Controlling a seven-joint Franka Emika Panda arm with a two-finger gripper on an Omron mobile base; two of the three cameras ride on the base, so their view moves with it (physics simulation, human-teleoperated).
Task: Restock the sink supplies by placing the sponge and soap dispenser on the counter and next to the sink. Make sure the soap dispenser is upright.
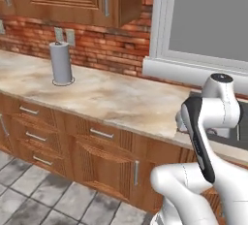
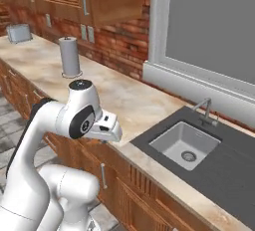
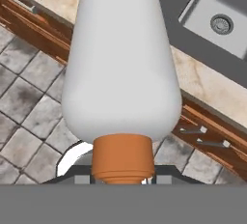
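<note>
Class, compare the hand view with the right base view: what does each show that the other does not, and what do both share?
Hand view alone: the soap dispenser, a pale bottle with an orange-brown neck, clamped in the shut gripper above grey floor tiles.

Right base view alone: the tap behind the basin, a grey cylinder standing on the counter, the brick wall and the window.

Both share: the sink with its round drain, the beige marbled counter and the brown cabinet fronts.

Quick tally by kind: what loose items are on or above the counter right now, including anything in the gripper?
Soap dispenser, held in the gripper: 1
Grey paper towel roll on the counter: 1
Toaster at the counter's far end: 1
Total: 3
</note>
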